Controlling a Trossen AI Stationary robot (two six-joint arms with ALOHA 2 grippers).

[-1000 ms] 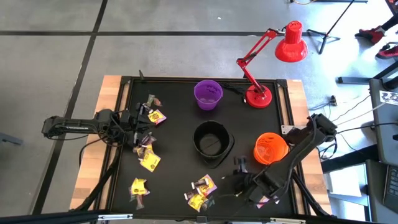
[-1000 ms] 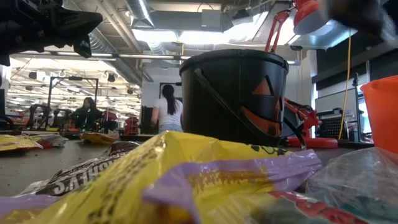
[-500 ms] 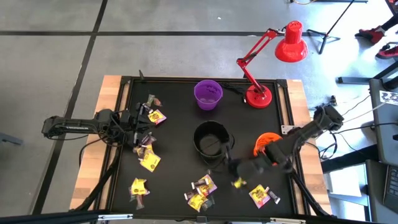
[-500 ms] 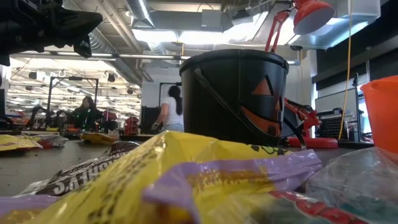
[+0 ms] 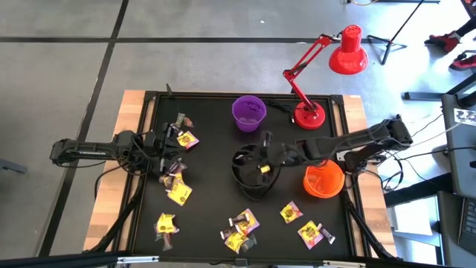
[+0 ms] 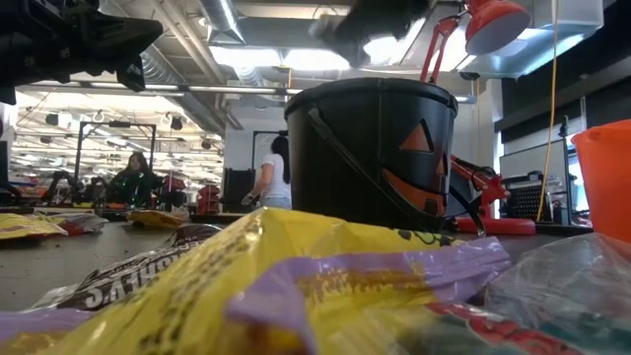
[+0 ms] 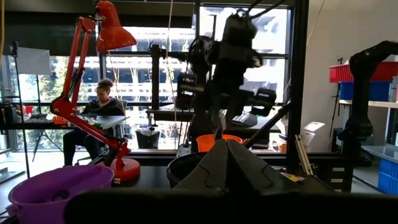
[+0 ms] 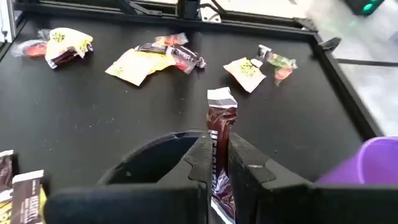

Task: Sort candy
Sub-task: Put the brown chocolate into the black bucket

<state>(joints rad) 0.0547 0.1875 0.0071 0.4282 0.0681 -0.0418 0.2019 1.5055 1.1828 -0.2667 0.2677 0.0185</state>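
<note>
- Black matting (image 5: pixel 216 208) covers the wood-edged table, with a busy workshop behind where one person sits at a desk (image 7: pixel 99 118) and another stands (image 6: pixel 273 176) in the distance.
- At far left, the left gripper (image 5: pixel 172 152) rests low over the mat; the left wrist view shows its two fingers pressed together with nothing between them.
- Wrapped candy (image 5: pixel 179 192) lies scattered around that gripper: yellow and dark pieces just beyond it near the table's far left (image 5: pixel 184 138), one yellow piece just beside it toward the front, another (image 5: pixel 165 223) farther toward the front edge.
- A purple bowl (image 5: pixel 248 113) stands toward the back of the mat, beyond the right gripper.
- The right gripper (image 5: pixel 262 160), at the end of an arm stretched across from the right, hangs over the black bucket (image 5: pixel 253 173) at the middle of the mat.
- Its fingers (image 8: pixel 239 165) are clamped on a dark brown candy bar (image 8: pixel 221 152), held upright above the bucket's rim.
- More candy lies toward the front of that gripper: a cluster (image 5: pixel 241 229) at the front edge and two yellow pieces (image 5: pixel 290 214) to its right.
- An orange bowl (image 5: pixel 323 181) sits beside the black bucket under the right arm, and a red desk lamp (image 5: pixel 316 74) stands at the back right.
</note>
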